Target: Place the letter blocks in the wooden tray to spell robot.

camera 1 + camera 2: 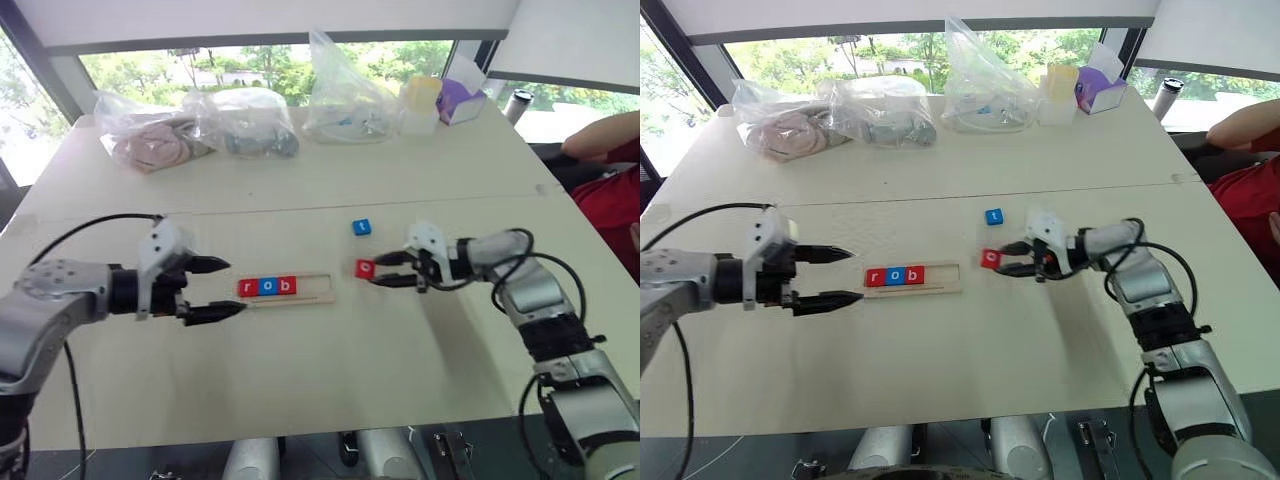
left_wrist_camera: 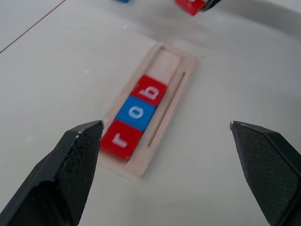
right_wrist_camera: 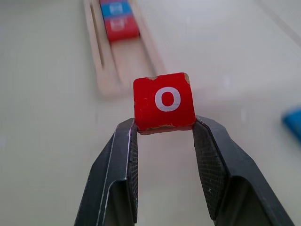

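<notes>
Wooden tray [image 1: 290,288] lying at frame centre on table [image 1: 320,370], holding r, o, b blocks [image 1: 267,287]; blue t block [image 1: 361,227] sitting upper right. Left tool [image 1: 222,288] gaping open. Right wrist view: right tool [image 3: 164,128] pinching red o block [image 3: 164,102].

You're seeing a pale wooden tray [image 1: 312,291] showing red, blue, red square letter tiles [image 1: 267,287]; a red "o" tile [image 3: 163,102] and a blue "t" tile [image 1: 361,227] bearing white lettering.
</notes>
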